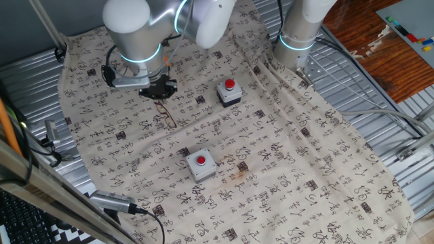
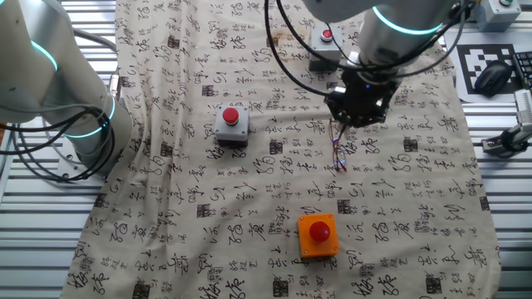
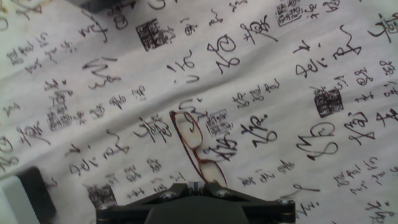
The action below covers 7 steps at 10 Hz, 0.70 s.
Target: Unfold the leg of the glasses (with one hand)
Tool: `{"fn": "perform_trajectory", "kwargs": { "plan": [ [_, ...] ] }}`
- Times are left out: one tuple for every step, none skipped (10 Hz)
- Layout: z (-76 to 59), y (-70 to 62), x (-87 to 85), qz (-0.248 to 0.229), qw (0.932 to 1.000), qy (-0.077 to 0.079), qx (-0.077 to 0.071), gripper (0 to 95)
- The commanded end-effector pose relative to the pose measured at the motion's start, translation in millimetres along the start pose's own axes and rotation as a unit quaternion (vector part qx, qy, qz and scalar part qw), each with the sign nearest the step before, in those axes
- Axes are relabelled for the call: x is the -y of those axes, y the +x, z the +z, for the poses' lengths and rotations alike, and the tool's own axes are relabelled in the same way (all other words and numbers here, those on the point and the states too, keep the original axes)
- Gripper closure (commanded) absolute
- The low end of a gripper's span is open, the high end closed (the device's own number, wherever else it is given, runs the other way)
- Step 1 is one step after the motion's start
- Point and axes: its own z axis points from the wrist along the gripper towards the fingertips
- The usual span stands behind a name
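The claw (image 2: 359, 115) hangs low over the near end of the glasses (image 3: 196, 146) on the cloth-covered surface (image 1: 305, 169); its fingers are together, but whether they are pinching the frame cannot be told, since its body hides that spot. The hand view shows both reddish rims lying flat on the printed cloth; only the other fixed view catches the orange button box (image 2: 318, 235); one fixed view shows two grey button boxes (image 1: 201, 165).

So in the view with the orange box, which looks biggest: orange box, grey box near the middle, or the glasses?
1. Orange button box, though it sits nearest the camera, so that may flatter it.
2. Grey button box.
3. Glasses, thin wire below the gripper.
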Motion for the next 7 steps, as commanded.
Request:
{"fn": "perform_trajectory", "kwargs": {
  "plan": [
    [-0.1, -10.4, -4.4, 0.012, 0.9999, -0.002, 0.005, 95.0],
    [-0.3, -13.9, -5.8, 0.015, 0.9999, -0.002, 0.005, 95.0],
    [-0.3, -19.5, -7.8, 0.019, 0.9998, -0.002, 0.005, 95.0],
    [0.1, -22.9, -9.4, 0.023, 0.9997, -0.003, 0.007, 95.0],
    [0.6, -25.2, -10.7, 0.026, 0.9996, -0.003, 0.009, 95.0],
    [2.3, -29.5, -13.4, 0.034, 0.9993, -0.002, 0.013, 95.0],
    [3.0, -31.6, -14.5, 0.036, 0.9993, 0.0, 0.013, 95.0]
  ]
}}
